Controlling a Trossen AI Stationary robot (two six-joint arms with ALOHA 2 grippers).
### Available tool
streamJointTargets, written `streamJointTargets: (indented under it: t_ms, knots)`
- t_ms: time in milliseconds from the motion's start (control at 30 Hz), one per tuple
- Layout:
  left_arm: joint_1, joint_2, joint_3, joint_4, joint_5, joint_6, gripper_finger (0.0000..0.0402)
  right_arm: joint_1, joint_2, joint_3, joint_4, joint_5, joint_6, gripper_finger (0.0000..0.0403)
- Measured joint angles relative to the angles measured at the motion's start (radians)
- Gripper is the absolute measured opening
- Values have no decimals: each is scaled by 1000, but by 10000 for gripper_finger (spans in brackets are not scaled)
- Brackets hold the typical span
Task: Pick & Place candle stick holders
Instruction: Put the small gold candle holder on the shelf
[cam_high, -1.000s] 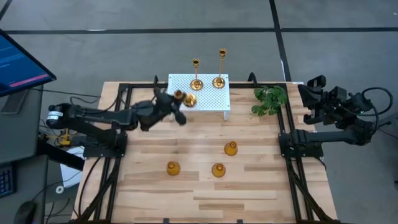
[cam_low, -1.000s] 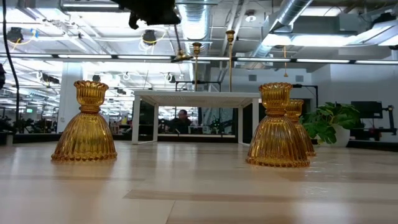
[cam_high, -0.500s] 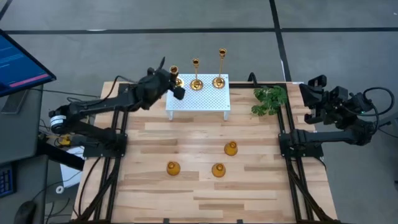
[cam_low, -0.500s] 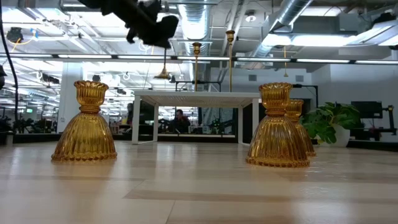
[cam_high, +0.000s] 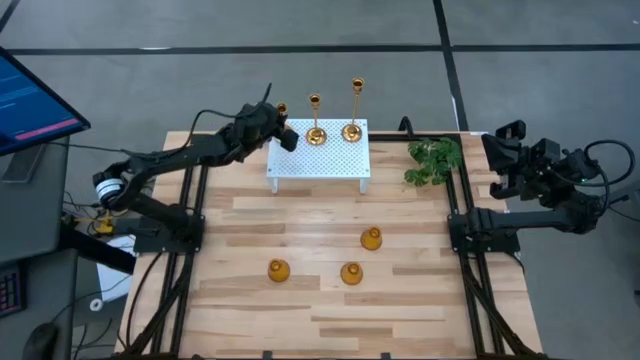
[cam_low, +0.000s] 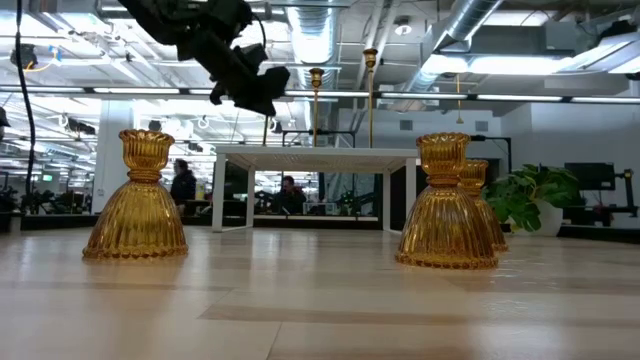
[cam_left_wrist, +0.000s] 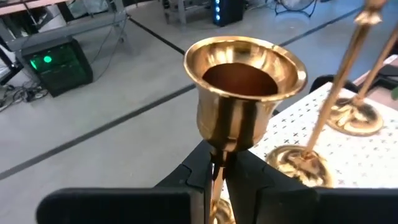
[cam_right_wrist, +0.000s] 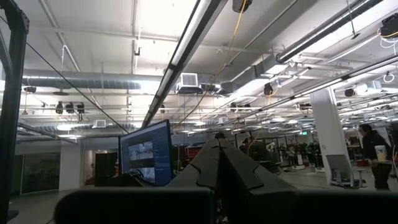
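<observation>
Wooden counter (cam_high: 300, 310) under both arms, grey floor around it, a monitor (cam_high: 35, 100) at the far left edge; white perforated stand (cam_high: 320, 160) at the counter's back, green plant (cam_high: 433, 160) to its right.

Left claw (cam_high: 281, 128) is above the stand's left back corner, closed on the stem of a gold candle stick (cam_left_wrist: 244, 93); in the left wrist view the two dark fingers (cam_left_wrist: 202, 171) pinch the thin stem just under the flared cup, the cup upright; in the low view the left claw (cam_low: 245, 90) hangs well above the stand top; whether the stick's base touches the stand cannot be told.

Two taller gold sticks stand upright on the stand, one mid-back (cam_high: 316, 133), the tallest (cam_high: 353, 130) just to its right, apart from each other.

Three short bulbous amber holders sit on the bare counter in front of the stand: one (cam_high: 371, 238) nearest the stand, one (cam_high: 351, 273) below it, one (cam_high: 278, 269) to the left; all upright, well apart.

Right arm waits off the counter's right edge, right claw (cam_high: 508, 135) near the plant; its fingers (cam_right_wrist: 214, 165) meet with nothing between them.

People show far back in the room (cam_low: 183, 185).
</observation>
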Motion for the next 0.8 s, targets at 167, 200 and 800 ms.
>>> streamJointTargets:
  t_ms: [167, 200, 800]
  knots:
    - [18, 16, 0, 30, 2, 0, 35, 0, 0, 0, 0, 0, 2, 0]
    - [19, 16, -1, 32, 6, 0, 35, 0, 0, 0, 0, 0, 2, 0]
    - [31, 16, -2, 39, 89, 74, 115, 0, 0, 0, -1, 0, -5, 0]
